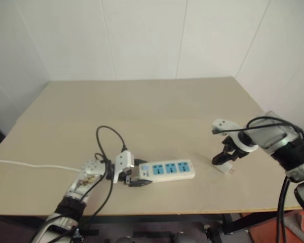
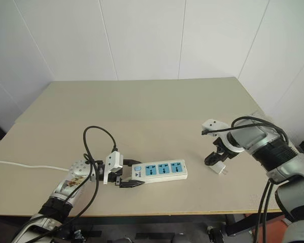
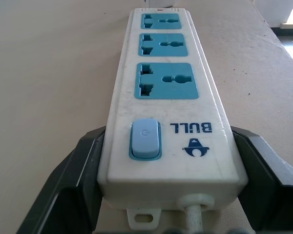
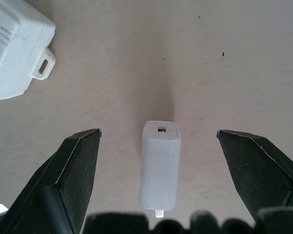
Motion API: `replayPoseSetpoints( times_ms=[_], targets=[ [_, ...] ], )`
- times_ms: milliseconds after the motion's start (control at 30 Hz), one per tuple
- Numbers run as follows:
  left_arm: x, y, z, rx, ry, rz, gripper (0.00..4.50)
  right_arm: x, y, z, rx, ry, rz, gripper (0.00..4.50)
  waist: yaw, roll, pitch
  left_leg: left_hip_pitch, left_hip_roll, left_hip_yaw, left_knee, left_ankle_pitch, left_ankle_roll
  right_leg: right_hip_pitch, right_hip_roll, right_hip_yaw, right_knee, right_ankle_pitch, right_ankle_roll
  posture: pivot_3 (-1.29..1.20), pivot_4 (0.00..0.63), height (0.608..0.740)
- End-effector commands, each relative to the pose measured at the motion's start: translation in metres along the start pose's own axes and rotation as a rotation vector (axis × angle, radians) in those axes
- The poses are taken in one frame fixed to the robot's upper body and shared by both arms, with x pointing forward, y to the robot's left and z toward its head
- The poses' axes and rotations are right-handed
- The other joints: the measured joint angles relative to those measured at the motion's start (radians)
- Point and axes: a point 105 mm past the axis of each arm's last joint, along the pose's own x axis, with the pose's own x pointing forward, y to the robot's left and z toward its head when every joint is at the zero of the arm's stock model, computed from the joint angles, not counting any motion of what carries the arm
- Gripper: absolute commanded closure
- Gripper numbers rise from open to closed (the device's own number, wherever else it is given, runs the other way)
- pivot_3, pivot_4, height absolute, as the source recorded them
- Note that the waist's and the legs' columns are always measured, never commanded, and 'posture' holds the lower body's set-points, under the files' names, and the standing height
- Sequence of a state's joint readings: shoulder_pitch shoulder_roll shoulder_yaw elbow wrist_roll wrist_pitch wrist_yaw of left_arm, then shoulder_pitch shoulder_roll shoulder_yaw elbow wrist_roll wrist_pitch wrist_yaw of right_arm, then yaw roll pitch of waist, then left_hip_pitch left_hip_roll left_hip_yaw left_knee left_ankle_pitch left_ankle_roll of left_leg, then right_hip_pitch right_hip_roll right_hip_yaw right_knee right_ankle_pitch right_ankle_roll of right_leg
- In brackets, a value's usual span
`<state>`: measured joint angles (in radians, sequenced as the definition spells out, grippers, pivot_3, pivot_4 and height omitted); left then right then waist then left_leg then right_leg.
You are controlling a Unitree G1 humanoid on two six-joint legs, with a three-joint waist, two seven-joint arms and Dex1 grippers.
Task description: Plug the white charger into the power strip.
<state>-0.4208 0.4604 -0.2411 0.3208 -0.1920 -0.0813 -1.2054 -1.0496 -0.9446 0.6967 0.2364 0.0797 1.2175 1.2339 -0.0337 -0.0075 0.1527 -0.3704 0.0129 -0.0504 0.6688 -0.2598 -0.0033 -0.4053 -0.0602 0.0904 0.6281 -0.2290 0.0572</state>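
The power strip (image 1: 169,169) lies flat near the table's front edge, three blue socket faces up. My left gripper (image 1: 139,178) is shut on its switch end, one black finger (image 3: 78,180) pressed against each long side. The white charger (image 4: 160,165) lies on its side on the table to the right of the strip, a short gap from the strip's far end (image 4: 14,44). My right gripper (image 1: 228,154) points steeply down just above the charger (image 1: 224,167), open wide, with the charger between the spread fingers (image 4: 73,165) and touching neither.
The strip's thin white cord (image 1: 30,164) runs left across the table and off its edge. A black cable loop (image 1: 109,134) arches above my left wrist. The table's front edge (image 1: 192,211) is close behind both grippers. Bare tabletop stretches to the back wall.
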Motion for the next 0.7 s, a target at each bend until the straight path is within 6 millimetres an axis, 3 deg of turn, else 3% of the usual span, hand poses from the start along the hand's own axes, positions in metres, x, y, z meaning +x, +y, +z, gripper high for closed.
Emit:
replayPoseSetpoints(
  times_ms=[33,600,700],
  targets=[
    [0.002,-0.009,-0.026,-0.056,0.103,-0.002,1.22,-0.003,-0.009,0.002,-0.002,-0.005,-0.038,0.04,0.0,0.0,0.0,0.0,0.0,0.0,0.0,0.0,0.0,0.0,0.0,0.0,0.0,0.0,0.0,0.0,0.15,0.74],
    [0.001,-0.01,-0.025,-0.054,0.103,0.022,1.22,0.02,-0.004,-0.01,0.01,0.047,0.014,0.04,0.0,0.0,0.0,0.0,0.0,0.0,0.0,0.0,0.0,0.0,0.0,0.0,0.0,0.0,0.0,0.0,0.15,0.74],
    [0.0,-0.012,-0.026,-0.055,0.106,0.025,1.22,0.025,-0.005,-0.012,0.008,0.055,0.018,0.69,-0.001,0.0,0.0,0.0,0.0,0.0,0.0,0.0,0.0,0.0,0.0,0.0,0.0,0.0,0.0,0.0,0.15,0.74]
  ],
)
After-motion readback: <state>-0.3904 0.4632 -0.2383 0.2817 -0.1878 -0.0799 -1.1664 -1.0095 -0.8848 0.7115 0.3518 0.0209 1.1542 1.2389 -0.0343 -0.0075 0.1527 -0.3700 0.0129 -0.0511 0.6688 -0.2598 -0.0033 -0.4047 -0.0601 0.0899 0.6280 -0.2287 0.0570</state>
